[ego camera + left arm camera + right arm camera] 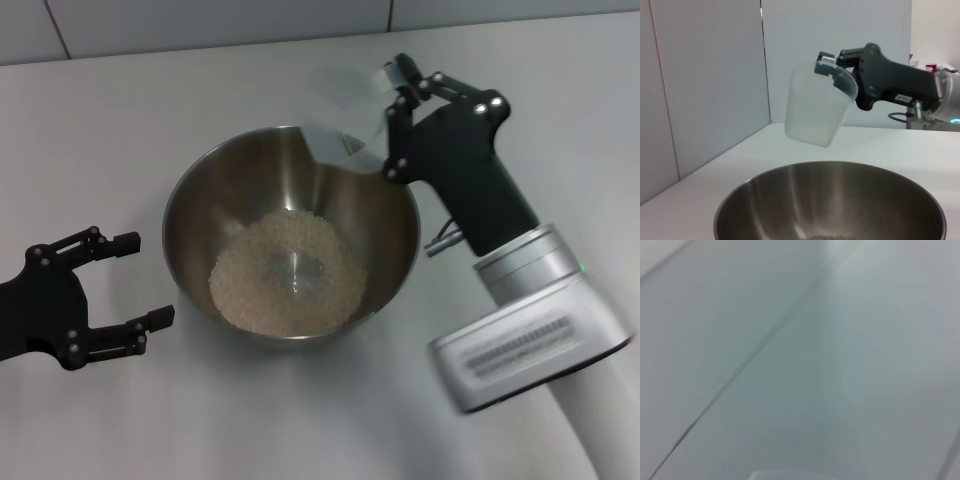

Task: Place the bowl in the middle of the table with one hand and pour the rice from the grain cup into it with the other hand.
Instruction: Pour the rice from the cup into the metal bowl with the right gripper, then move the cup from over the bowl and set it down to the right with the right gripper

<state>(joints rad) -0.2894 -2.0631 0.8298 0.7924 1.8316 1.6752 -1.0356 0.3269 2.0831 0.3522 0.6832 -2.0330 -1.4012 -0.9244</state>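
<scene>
The steel bowl (205, 205) stands in the middle of the white table (120, 110), with a pale mass of rice (287, 272) in its bottom. My right gripper (392, 88) is shut on the clear grain cup (345, 105), held tilted above the bowl's far rim; the cup looks empty. In the left wrist view the cup (815, 107) hangs above the bowl (830, 200) with the right gripper (827, 64) clamped on its rim. My left gripper (135, 280) is open and empty just left of the bowl, not touching it.
A tiled wall (200, 20) runs along the table's far edge. A grey partition (700, 90) stands beside the table in the left wrist view. The right wrist view shows only the pale wall and a sliver of the clear cup.
</scene>
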